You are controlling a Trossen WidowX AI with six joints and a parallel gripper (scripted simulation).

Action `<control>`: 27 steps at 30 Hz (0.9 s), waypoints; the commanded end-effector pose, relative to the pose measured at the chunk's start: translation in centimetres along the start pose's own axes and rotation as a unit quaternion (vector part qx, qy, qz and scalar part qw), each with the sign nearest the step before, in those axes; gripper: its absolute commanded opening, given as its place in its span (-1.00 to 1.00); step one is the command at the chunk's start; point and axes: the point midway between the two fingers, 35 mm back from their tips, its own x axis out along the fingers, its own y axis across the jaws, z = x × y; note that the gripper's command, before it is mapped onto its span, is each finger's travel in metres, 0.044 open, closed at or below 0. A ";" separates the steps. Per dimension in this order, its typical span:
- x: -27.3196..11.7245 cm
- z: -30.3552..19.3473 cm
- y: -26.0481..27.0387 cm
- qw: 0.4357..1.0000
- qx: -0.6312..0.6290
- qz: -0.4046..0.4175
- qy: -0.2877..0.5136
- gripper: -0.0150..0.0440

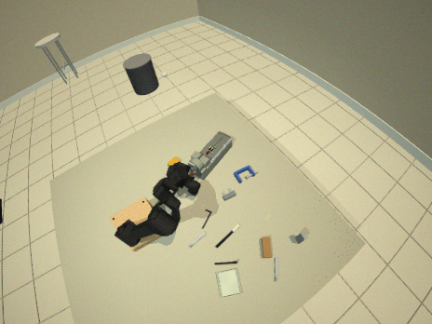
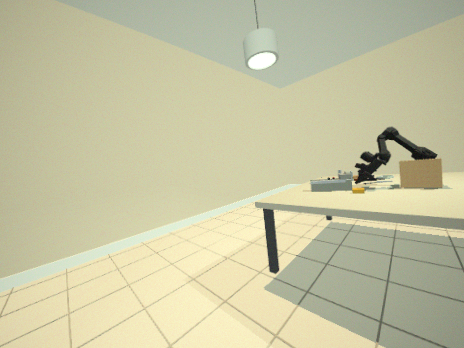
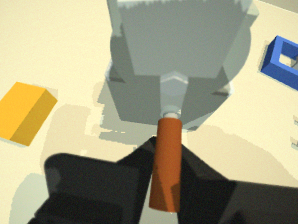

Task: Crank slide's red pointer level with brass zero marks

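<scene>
The grey machine has a long slide and a round crank housing at its near end. In the top view the small red pointer appears slightly on the crank side of the brass marks; the exact offset is too small to read. In the wrist view, the crank's grey arm leads down to the orange-brown handle. The gripper is shut on this handle, one black finger on each side. Pointer and marks are hidden in the wrist view.
A yellow block lies left of the crank. A blue clamp lies to its right, near a grey two-pronged part. A hex key, pens, a brown block and other small items lie farther off.
</scene>
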 end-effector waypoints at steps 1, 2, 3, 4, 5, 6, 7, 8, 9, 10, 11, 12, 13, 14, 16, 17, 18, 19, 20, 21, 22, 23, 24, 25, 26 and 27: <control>0.1 -0.1 0.9 1.000 -0.003 0.009 0.000 -0.49; 0.1 -0.1 1.0 1.000 -0.003 0.009 0.000 -0.49; 0.1 -0.1 1.1 1.000 -0.003 0.009 0.000 -0.49; 0.0 -0.1 1.1 1.000 -0.003 0.009 0.000 -0.49; 0.0 -0.1 1.2 1.000 -0.003 0.009 0.000 -0.49; 0.0 -0.1 1.2 1.000 -0.003 0.009 0.000 -0.49; 0.0 0.0 1.3 1.000 -0.003 0.009 0.000 -0.49; 0.0 0.0 1.3 1.000 -0.003 0.009 0.000 -0.49; 0.0 0.0 1.4 1.000 -0.003 0.009 0.000 -0.49; 0.0 0.0 1.4 1.000 -0.003 0.009 0.000 -0.49; -0.1 0.0 1.5 1.000 -0.003 0.009 0.000 -0.49; -0.1 0.0 1.5 1.000 -0.003 0.009 0.000 -0.49; -0.1 0.0 1.6 1.000 -0.003 0.009 0.000 -0.49; -0.1 0.0 1.6 1.000 -0.003 0.009 0.000 -0.49; -0.1 0.1 1.7 1.000 -0.003 0.009 0.000 -0.49; -0.1 0.1 1.7 1.000 -0.003 0.009 0.000 -0.49; -0.2 0.1 1.8 1.000 -0.003 0.009 0.000 -0.49; -0.2 0.1 1.8 1.000 -0.003 0.009 0.000 -0.49; -0.2 0.1 1.9 1.000 -0.003 0.009 0.000 -0.49; -0.2 0.1 1.9 1.000 -0.003 0.009 0.000 -0.49; -0.2 0.2 1.9 1.000 -0.003 0.009 0.000 -0.49; -0.2 0.2 2.0 1.000 -0.003 0.009 0.000 -0.49; -0.3 0.2 2.0 1.000 -0.003 0.009 0.000 -0.49; -0.3 0.2 2.1 1.000 -0.003 0.009 0.000 -0.49; -0.3 0.2 2.1 1.000 -0.003 0.009 0.000 -0.49; -0.3 0.2 2.1 1.000 -0.003 0.009 0.000 -0.49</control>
